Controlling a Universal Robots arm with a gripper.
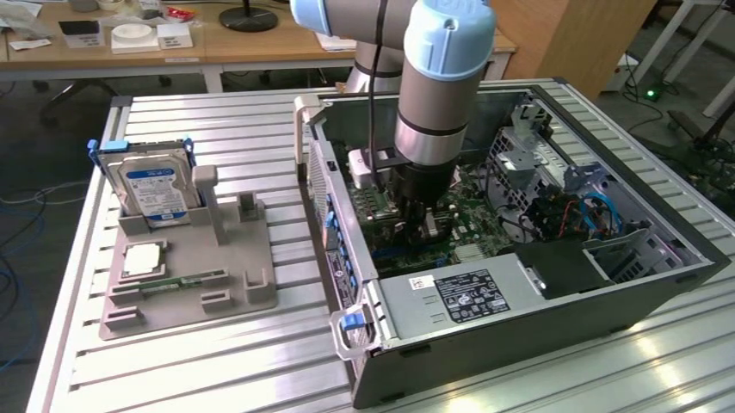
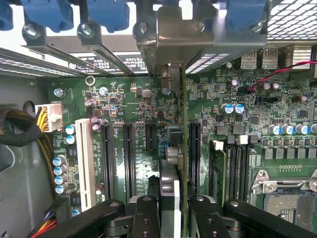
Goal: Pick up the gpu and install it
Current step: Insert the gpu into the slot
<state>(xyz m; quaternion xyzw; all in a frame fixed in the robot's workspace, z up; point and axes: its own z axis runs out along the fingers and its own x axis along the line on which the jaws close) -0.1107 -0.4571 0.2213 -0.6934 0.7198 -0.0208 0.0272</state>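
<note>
One computer case, one hard drive, one gpu, one grey holder tray, one gripper

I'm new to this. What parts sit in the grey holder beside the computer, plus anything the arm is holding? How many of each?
hard drive: 1
processor chip: 1
memory stick: 1
gpu, clamped in the gripper over the motherboard: 1
Total: 4
</note>
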